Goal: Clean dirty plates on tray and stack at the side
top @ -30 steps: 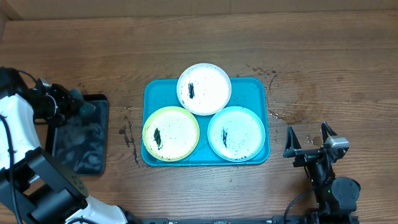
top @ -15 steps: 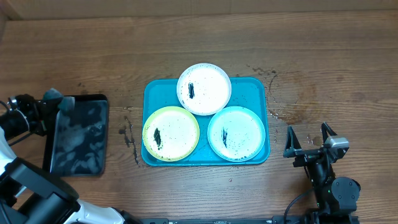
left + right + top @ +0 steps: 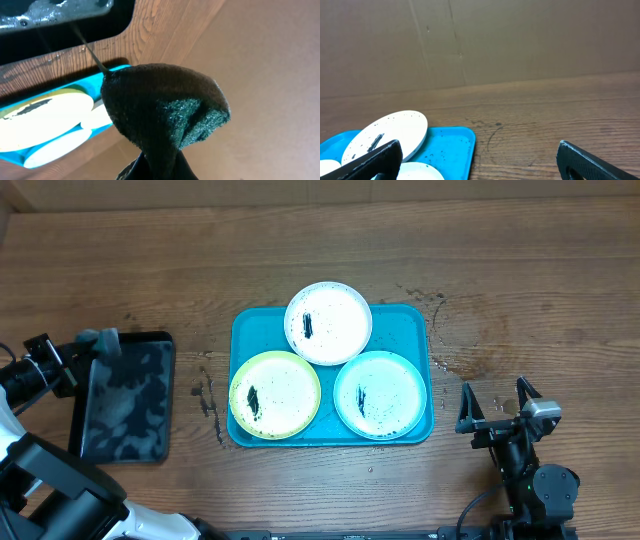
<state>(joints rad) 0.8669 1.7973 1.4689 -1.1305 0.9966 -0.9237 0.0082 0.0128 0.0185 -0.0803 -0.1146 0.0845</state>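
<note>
Left fingers (image 3: 78, 358): closed on a dark green scouring pad (image 3: 165, 115), held above the far left corner of the black tray (image 3: 125, 430). That tray holds foamy water.

Right fingers (image 3: 592, 162): spread wide, holding nothing, parked over bare desk (image 3: 500, 270) just right of the turquoise tray (image 3: 245, 330).

The turquoise tray lies at the centre of the desk and carries all three plates. The white plate (image 3: 328, 323) sits at the far side and overhangs the far rim. The yellow-green plate (image 3: 275, 394) is near left, and the second white plate (image 3: 379, 394) is near right. Each plate shows a black smear and scattered specks.

Dark specks (image 3: 207, 398) mark the desk between the two trays.
</note>
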